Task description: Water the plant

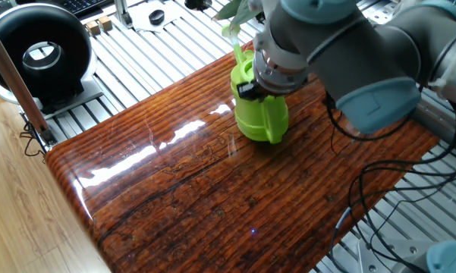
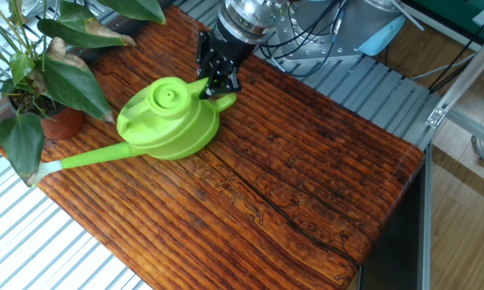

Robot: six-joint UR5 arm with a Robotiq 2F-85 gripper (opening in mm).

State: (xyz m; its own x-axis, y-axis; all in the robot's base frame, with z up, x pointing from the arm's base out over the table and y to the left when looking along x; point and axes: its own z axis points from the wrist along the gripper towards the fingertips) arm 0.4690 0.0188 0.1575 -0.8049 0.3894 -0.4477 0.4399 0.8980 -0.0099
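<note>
A lime-green watering can (image 2: 167,121) is held above the wooden table (image 2: 306,177), its long spout (image 2: 84,155) reaching toward the plant (image 2: 40,80) in a reddish-brown pot (image 2: 62,122) at the table's corner. My gripper (image 2: 216,80) is shut on the can's handle at the side away from the spout. In one fixed view the can (image 1: 259,114) sits under my gripper (image 1: 250,88), and only a few leaves of the plant (image 1: 231,9) show behind the arm.
A black round device (image 1: 39,53) stands on the slatted frame at the left. Small items (image 1: 156,17) lie beyond the table. Cables (image 1: 379,189) hang at the table's right side. Slatted metal rails (image 2: 72,250) border the table edge.
</note>
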